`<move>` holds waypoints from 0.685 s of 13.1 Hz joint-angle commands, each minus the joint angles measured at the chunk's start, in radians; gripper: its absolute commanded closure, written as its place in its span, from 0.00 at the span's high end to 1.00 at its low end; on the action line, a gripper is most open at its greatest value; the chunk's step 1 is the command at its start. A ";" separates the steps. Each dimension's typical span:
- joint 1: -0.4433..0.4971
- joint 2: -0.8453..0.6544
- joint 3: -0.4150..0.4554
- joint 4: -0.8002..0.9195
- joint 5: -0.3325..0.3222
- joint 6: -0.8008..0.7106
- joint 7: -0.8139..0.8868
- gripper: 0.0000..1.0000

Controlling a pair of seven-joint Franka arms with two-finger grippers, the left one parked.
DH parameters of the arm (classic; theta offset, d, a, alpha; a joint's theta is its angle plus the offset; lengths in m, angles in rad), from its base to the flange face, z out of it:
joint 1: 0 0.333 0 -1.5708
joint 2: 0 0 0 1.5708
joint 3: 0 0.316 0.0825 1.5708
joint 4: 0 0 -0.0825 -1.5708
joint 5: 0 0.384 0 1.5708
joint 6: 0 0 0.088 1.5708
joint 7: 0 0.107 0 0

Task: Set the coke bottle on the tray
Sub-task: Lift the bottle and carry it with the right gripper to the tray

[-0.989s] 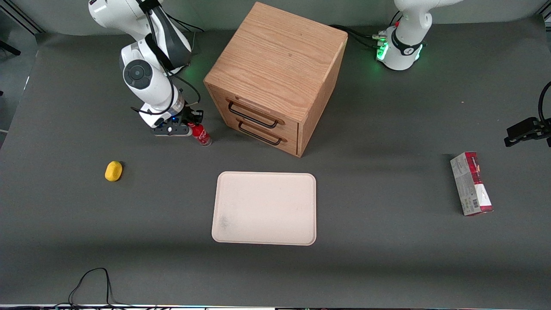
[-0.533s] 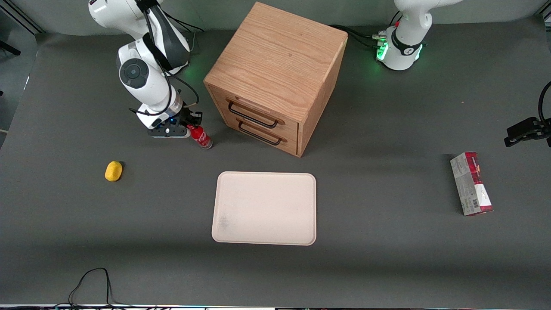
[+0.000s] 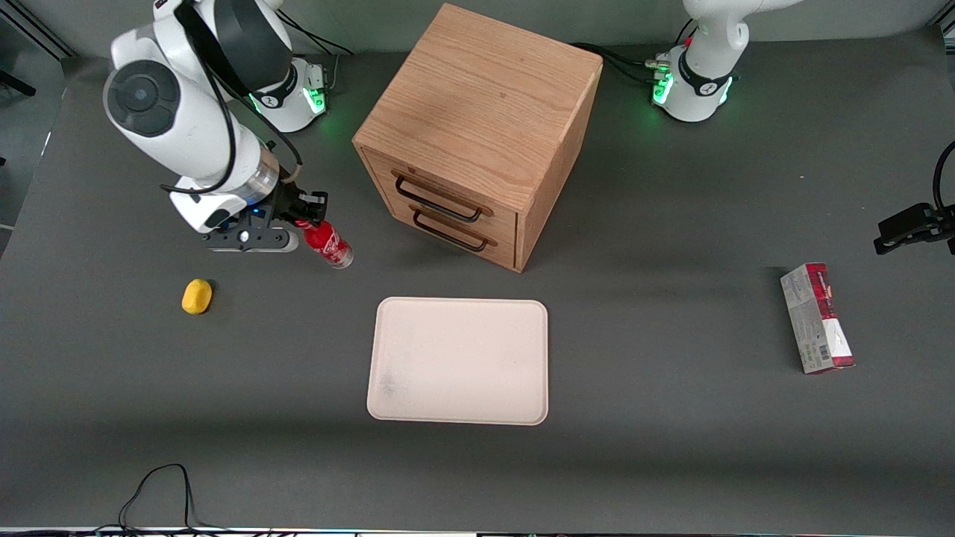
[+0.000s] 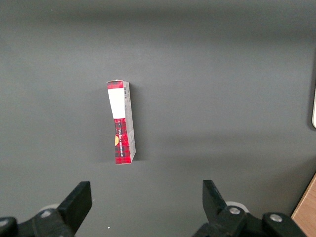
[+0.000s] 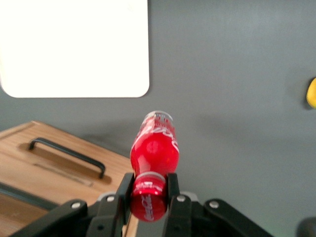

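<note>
My right gripper [image 3: 302, 221] is shut on the red cap of the coke bottle [image 3: 328, 245]. It holds the bottle lifted off the table and tilted, clear base pointing down toward the tray. In the right wrist view the fingers [image 5: 172, 190] clamp the cap of the coke bottle [image 5: 154, 150]. The pale cream-pink tray [image 3: 459, 361] lies flat on the table, nearer to the front camera than the bottle and apart from it. The tray also shows in the right wrist view [image 5: 74, 47].
A wooden drawer cabinet [image 3: 477, 130] with two black handles stands beside the gripper. A yellow lemon-like object [image 3: 197, 296] lies on the table near the gripper. A red-and-grey carton [image 3: 817, 318] lies toward the parked arm's end of the table.
The gripper has lifted the coke bottle off the table and carried it away from the cabinet. The arm has risen toward the front camera.
</note>
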 commanded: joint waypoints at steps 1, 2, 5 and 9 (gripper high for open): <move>-0.007 0.329 -0.007 0.548 0.005 -0.226 -0.004 0.06; -0.020 0.405 -0.003 0.668 0.007 -0.234 -0.006 0.07; -0.041 0.508 0.013 0.720 0.013 -0.090 -0.050 0.12; -0.050 0.658 0.017 0.720 0.011 0.134 -0.092 0.12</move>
